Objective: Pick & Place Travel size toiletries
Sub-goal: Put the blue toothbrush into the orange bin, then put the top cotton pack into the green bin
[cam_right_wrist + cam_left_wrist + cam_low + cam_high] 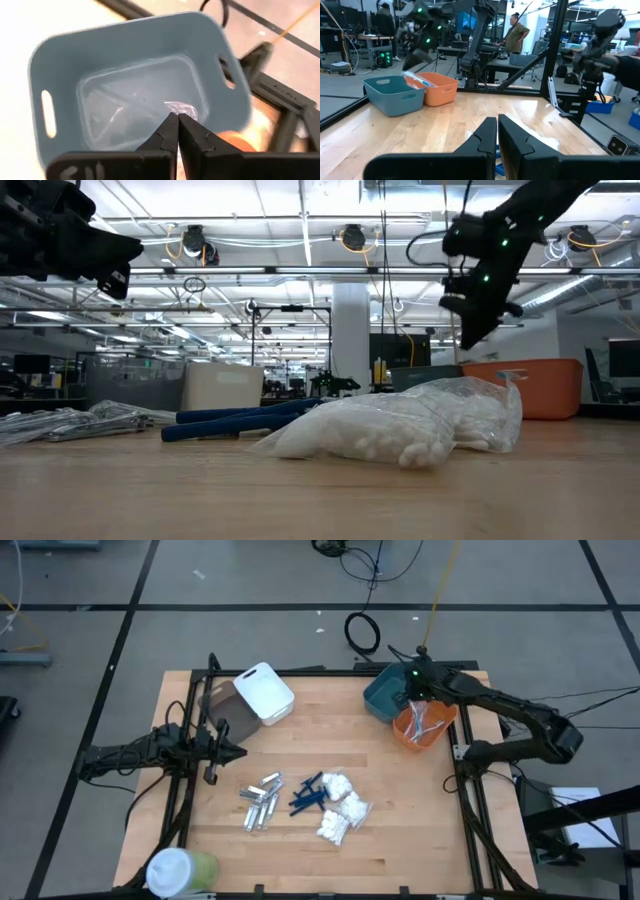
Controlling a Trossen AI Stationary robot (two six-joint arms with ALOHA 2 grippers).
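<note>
I held the right pincer (177,116) clenched on nothing, fingers pressed together, angled down over the teal bin (382,693) at the bench's (400,830) far right corner, with the orange bin (424,726) touching it. The left pincer (497,122) was likewise clenched and empty, level above the bench's left side near the white bin (264,692). The toiletries lay mid-bench: silver tubes (260,802), dark blue sticks (307,795), white packets (340,805). A green cup (180,870) stood at the near left corner.
</note>
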